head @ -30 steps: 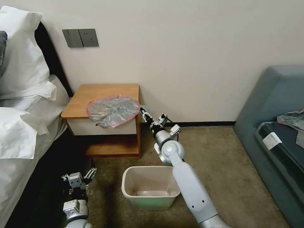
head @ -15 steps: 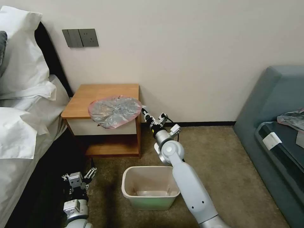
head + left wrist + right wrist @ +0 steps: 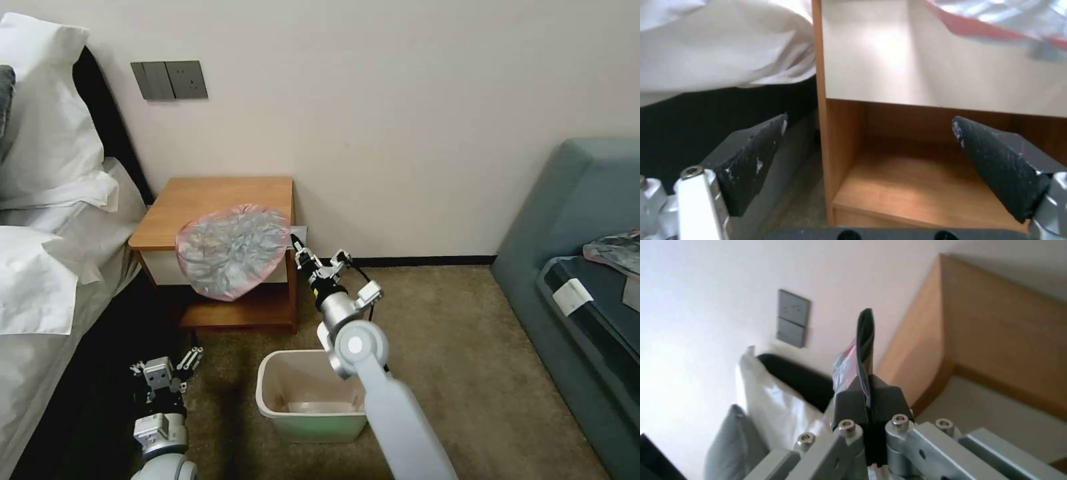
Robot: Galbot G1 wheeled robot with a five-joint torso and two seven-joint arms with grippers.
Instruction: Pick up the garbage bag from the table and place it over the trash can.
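Observation:
The garbage bag (image 3: 230, 252), wrinkly grey film with a pink rim, hangs spread and tilted in front of the table's (image 3: 213, 193) white drawer, off the wooden top. My right gripper (image 3: 293, 240) is shut on the bag's right edge; in the right wrist view its closed fingers (image 3: 865, 340) pinch a strip of pink-grey film (image 3: 843, 368). The cream trash can (image 3: 303, 393) stands on the carpet below and toward me, partly behind my right arm. My left gripper (image 3: 165, 365) is low beside the bed, open; its pads (image 3: 751, 156) face the table's lower shelf (image 3: 911, 180).
A bed with white pillows (image 3: 47, 253) lies along the left. A blue-grey sofa (image 3: 573, 213) with items on it fills the right. Brown carpet (image 3: 467, 320) stretches between the trash can and sofa. A switch plate (image 3: 170, 80) is on the wall.
The right gripper has drawn back toward me, pulling the bag off the tabletop; the bag now hangs lower over the drawer front. The left arm has barely moved.

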